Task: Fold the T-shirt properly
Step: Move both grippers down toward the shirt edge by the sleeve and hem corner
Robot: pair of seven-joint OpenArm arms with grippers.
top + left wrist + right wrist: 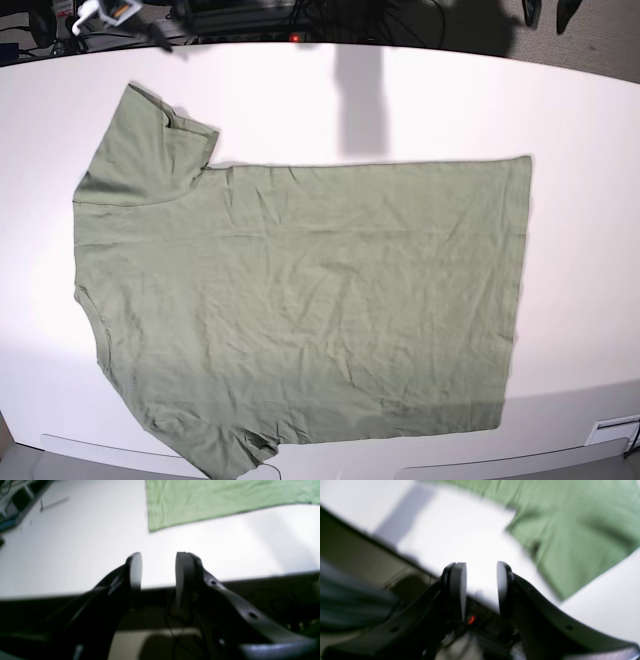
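The sage-green T-shirt (300, 300) lies spread flat and slightly wrinkled on the white table (590, 130), collar side to the left and hem to the right. My left gripper (158, 557) is open and empty. It hovers over the table's edge, and a hem corner of the shirt (212, 500) lies beyond it. Its dark fingertips show at the top right of the base view (547, 10). My right gripper (481, 566) is open and empty above the table's edge. A sleeve of the shirt (570, 530) lies to its right. This view is blurred.
Cables and equipment (300, 15) crowd the strip behind the table's back edge. Small loose bits and a thin rod (53, 503) lie on the table at the far left of the left wrist view. A shadow band (358, 100) crosses the table.
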